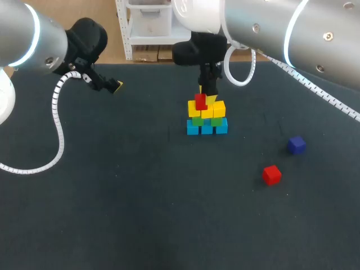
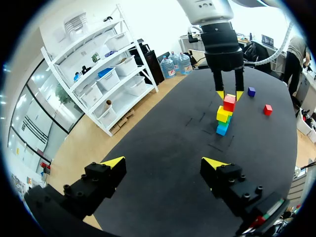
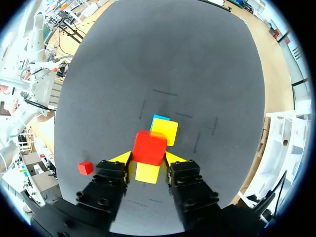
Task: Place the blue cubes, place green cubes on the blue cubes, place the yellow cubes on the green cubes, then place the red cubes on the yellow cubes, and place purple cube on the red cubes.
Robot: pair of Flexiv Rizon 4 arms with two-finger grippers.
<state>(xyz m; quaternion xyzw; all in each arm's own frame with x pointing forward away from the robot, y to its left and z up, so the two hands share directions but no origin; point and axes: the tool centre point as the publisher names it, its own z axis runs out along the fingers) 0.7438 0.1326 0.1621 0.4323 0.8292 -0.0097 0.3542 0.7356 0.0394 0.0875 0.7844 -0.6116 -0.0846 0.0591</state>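
A stepped stack is seen near the middle of the dark surface [image 1: 112, 197]. A row of light blue cubes [image 1: 207, 127] forms the base, with green cubes [image 1: 216, 120] laid on them and yellow cubes [image 1: 218, 108] on the green ones. A glossy red cube [image 3: 149, 147] rests at the top of the stack, over the left-hand yellow cube, and it is flanked on two sides by the yellow tips of the right end effector [image 3: 148, 160], which is opening to release it from above. In the head view this cube appears slightly tilted.

A second red cube [image 1: 271, 174] is found loose on the surface, well apart from the stack on the right side. The dark purple cube [image 1: 296, 144] lies near it, closer to the far edge.

The left end effector [image 2: 164, 165] is held released and empty, well apart from the stack, its fingers spread wide and pointed toward it.
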